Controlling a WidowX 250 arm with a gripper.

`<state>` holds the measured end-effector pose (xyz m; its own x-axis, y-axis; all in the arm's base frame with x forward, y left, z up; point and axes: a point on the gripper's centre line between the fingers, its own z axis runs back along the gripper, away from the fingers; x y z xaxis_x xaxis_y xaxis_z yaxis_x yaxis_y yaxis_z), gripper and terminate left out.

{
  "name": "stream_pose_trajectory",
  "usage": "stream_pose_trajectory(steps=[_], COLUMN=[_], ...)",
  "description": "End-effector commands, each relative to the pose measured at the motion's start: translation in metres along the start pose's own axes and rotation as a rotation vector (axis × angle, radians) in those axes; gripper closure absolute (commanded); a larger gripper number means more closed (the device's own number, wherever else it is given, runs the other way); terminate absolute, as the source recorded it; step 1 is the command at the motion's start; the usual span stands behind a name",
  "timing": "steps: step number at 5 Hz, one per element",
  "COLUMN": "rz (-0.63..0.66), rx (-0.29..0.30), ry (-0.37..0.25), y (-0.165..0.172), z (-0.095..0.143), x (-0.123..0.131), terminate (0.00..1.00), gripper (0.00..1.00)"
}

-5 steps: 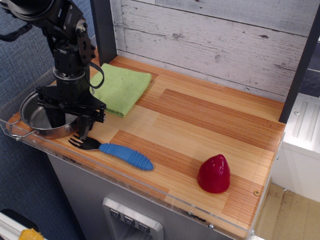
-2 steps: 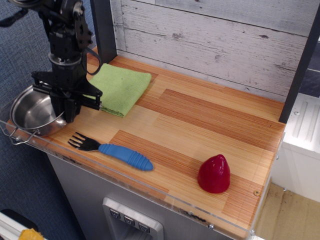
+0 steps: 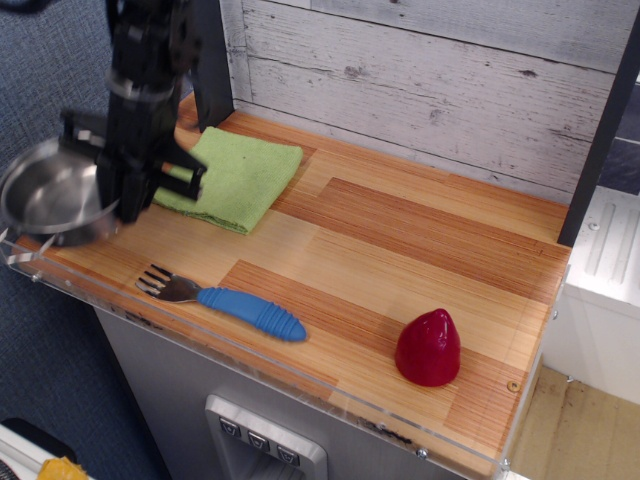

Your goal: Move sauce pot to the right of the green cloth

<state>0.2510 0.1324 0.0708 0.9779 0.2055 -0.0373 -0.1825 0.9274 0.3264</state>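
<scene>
The sauce pot (image 3: 45,195), a shiny shallow steel pot, hangs tilted at the far left, above the counter's left front corner; it is blurred. My gripper (image 3: 125,208) points down and is shut on the pot's right rim, holding it off the wooden counter (image 3: 400,250). The green cloth (image 3: 240,175) lies flat at the back left of the counter, just right of the gripper and partly hidden by it. The pot is to the left of the cloth.
A fork with a blue handle (image 3: 225,300) lies near the front edge, below the gripper. A red cone-shaped object (image 3: 428,347) stands at the front right. A white plank wall (image 3: 430,80) backs the counter and a clear plastic lip (image 3: 250,355) runs along the front.
The gripper has risen with the pot's rim in its jaws. The pot has left the counter and moved up and a little to the left. The fork, cloth and red object have not moved.
</scene>
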Motion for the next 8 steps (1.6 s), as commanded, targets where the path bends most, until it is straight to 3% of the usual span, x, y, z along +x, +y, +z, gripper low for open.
stream_pose_trajectory(steps=[1, 2, 3, 4, 8], rz=[-0.072, -0.121, -0.112, -0.183, -0.262], rx=[-0.071, -0.094, -0.14, -0.178, -0.242], ry=[-0.2, -0.244, -0.255, -0.26, -0.288], y=[-0.033, -0.055, -0.074, -0.104, -0.188], z=[0.056, 0.073, 0.082, 0.086, 0.07], x=[0.007, 0.01, 0.015, 0.022, 0.057], terminate=[0.0, 0.0, 0.0, 0.0, 0.0], gripper=[1.0, 1.0, 1.0, 1.0, 1.0])
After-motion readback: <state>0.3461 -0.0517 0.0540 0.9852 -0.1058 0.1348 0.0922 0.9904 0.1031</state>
